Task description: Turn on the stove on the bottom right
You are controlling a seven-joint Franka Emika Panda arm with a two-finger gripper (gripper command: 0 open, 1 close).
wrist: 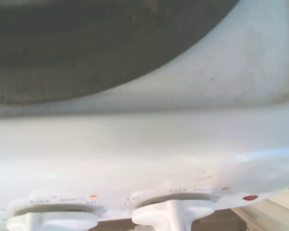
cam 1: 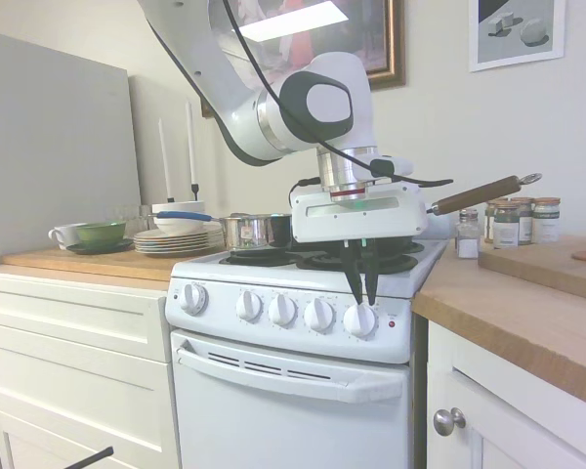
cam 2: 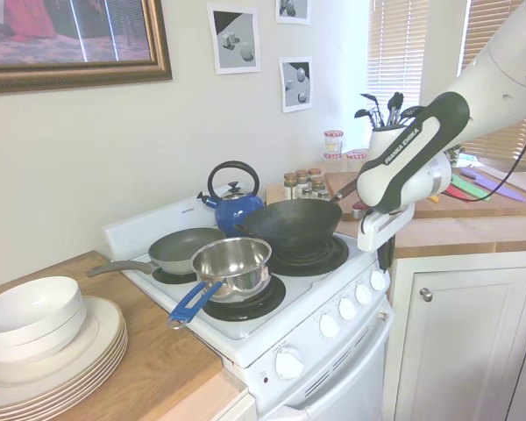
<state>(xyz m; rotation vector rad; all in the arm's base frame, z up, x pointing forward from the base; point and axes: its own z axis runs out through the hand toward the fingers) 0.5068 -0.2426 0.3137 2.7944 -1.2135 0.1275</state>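
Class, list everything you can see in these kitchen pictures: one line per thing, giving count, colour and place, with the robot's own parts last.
stove: one, white, between the wooden counters
knobs: five, white, in a row on the stove front
indicator light: one, red, beside the rightmost knob
steel saucepan: one, silver with blue handle, front burner
frying pan: one, grey, back burner
wok: one, black, on a burner
kettle: one, blue, back of stove
plates: a stack, cream, on the counter, white bowl on top
spice jars: several, glass, on the counter
candles: two, white, by the wall
pincer: one, black fingers, tips at the rightmost knob
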